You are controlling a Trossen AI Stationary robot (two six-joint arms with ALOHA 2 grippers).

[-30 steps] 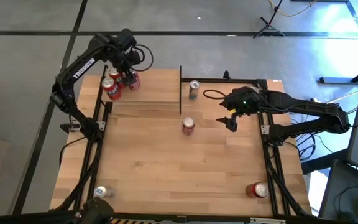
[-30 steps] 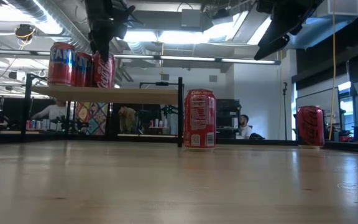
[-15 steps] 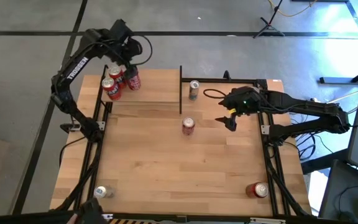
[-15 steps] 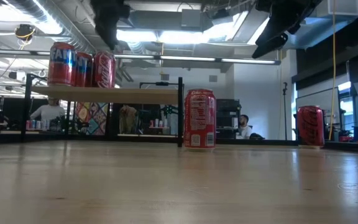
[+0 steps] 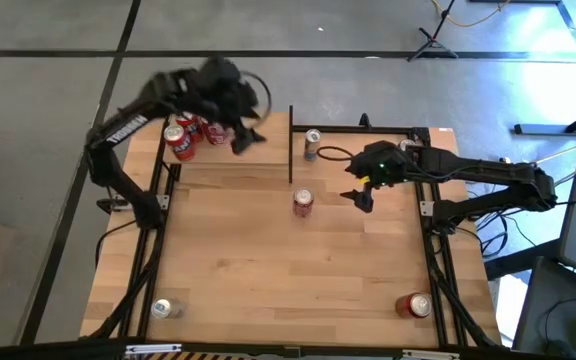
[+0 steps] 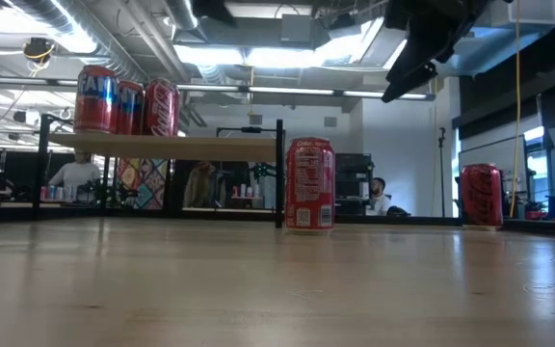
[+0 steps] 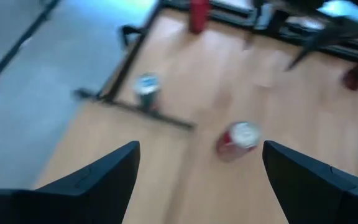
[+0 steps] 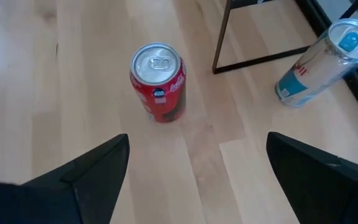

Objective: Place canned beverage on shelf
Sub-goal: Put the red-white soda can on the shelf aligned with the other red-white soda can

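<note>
The shelf (image 5: 268,152) stands at the table's far left, with three red cans (image 5: 180,141) (image 6: 128,104) upright on its left part. My left gripper (image 5: 240,137) (image 7: 197,180) hangs open above the shelf's middle, holding nothing. A red can (image 5: 303,202) (image 8: 158,81) (image 7: 238,138) stands upright on the table just right of the shelf. My right gripper (image 5: 359,196) (image 8: 197,168) is open, in the air to the right of that can and pointing slantwise down at it.
A silver-and-blue can (image 5: 312,143) (image 8: 319,62) stands at the far edge just right of the shelf's black right post (image 5: 290,145). Another red can (image 5: 414,305) sits near the front right corner, and a silver can (image 5: 163,309) near the front left.
My left gripper has risen away from the red cans on the shelf and swung toward the table's right, staying open. It now looks toward the table's middle. The three cans stay upright on the shelf.
</note>
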